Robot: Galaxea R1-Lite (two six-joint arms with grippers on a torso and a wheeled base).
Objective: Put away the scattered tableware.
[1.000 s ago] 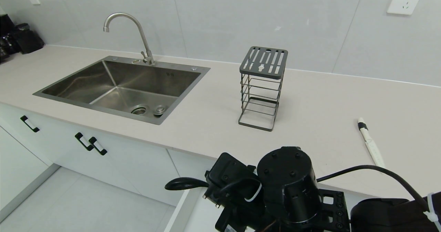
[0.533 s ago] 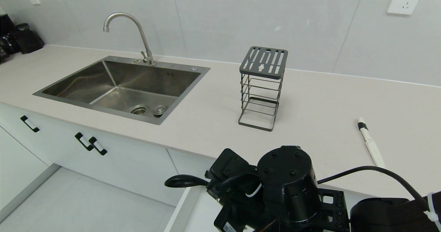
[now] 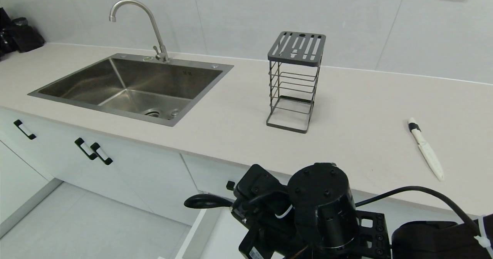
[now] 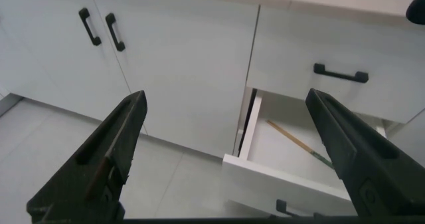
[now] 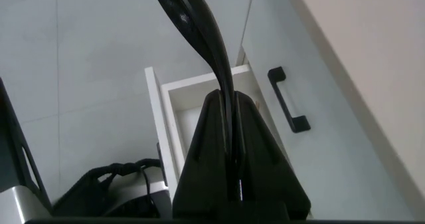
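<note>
My right gripper [image 3: 238, 206] hangs low in front of the counter, shut on the handle of a black spoon [image 3: 204, 201]. In the right wrist view the black spoon [image 5: 192, 31] sticks out of the right gripper [image 5: 229, 101] above an open white drawer [image 5: 158, 117]. The left gripper [image 4: 224, 98] is open with nothing in it and faces the cabinet fronts; the drawer [image 4: 247, 134] below it holds a thin wooden stick [image 4: 292, 139]. A white knife with a black band [image 3: 425, 149] lies on the counter at the right.
A dark wire utensil rack [image 3: 294, 82] stands mid-counter. A steel sink [image 3: 127, 84] with a tap [image 3: 148, 20] is to the left. The drawer edge [image 3: 194, 236] juts out below the counter. Black-handled cabinet doors [image 3: 92, 151] lie under the sink.
The head camera has shifted, so the whole counter sits higher in the picture. The spoon and right gripper have held almost still.
</note>
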